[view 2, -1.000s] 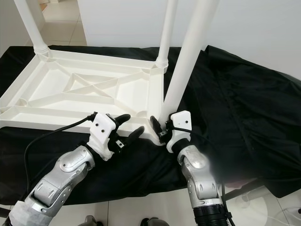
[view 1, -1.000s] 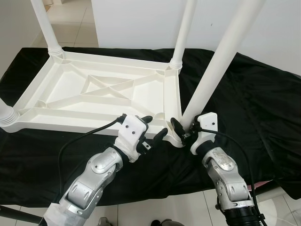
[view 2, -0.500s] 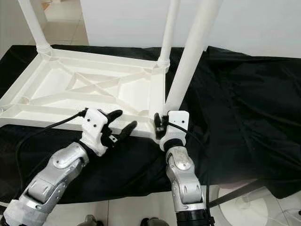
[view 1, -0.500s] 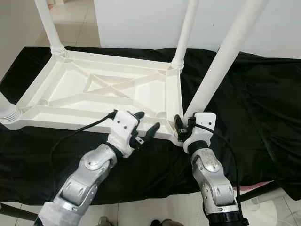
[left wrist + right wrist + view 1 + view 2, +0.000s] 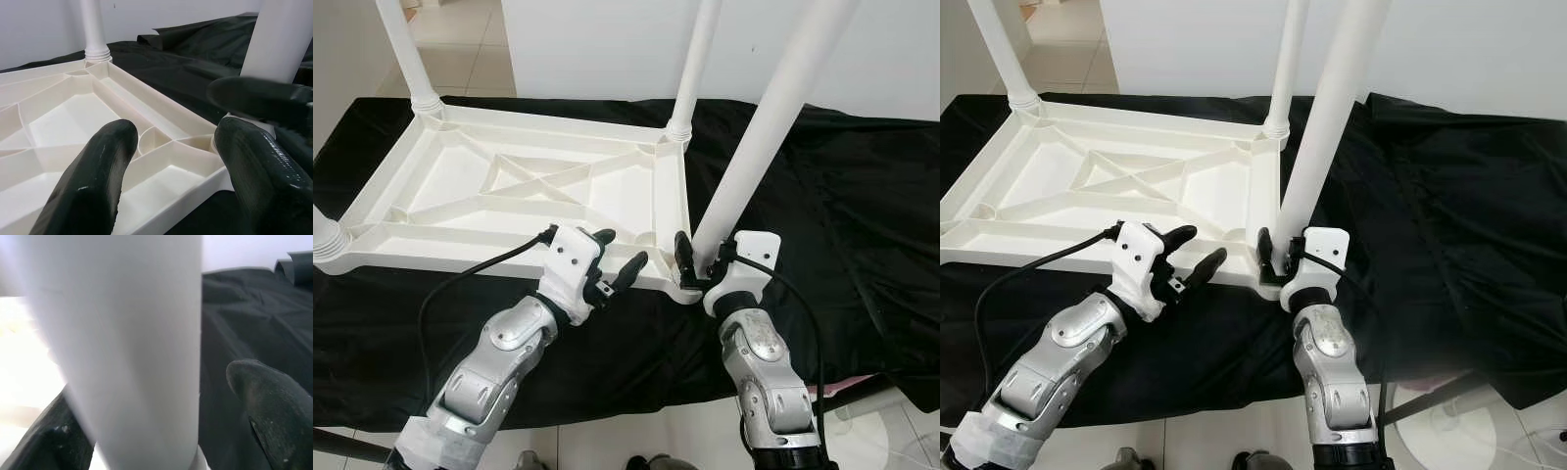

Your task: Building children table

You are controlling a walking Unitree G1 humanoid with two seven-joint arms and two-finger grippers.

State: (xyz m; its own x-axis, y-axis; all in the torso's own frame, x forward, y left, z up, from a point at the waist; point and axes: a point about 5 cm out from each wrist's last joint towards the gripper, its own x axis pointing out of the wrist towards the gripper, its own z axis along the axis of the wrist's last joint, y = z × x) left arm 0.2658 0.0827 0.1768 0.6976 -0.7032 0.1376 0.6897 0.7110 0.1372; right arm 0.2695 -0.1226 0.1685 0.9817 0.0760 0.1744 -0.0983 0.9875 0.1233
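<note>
4 white legs rise from the upturned table top, which lies underside-up on a black cloth spread over the work surface; the near-right leg leans toward the right rather than standing as straight as the far-right leg. The right gripper sits at the foot of that leaning leg, its 2 black fingers spread on either side of the tube and, judging by the wrist view, not yet clamped on it. The left gripper hovers just over the near rim of the table top, fingers released and holding nothing. The step in hand looks like seating this last leg in its near-right corner socket. To do it well, the right gripper should close low on the tube, bring it upright over the socket before pressing or twisting, while the left gripper presses down on the rim near the corner so the light plastic frame does not slide on the cloth
</note>
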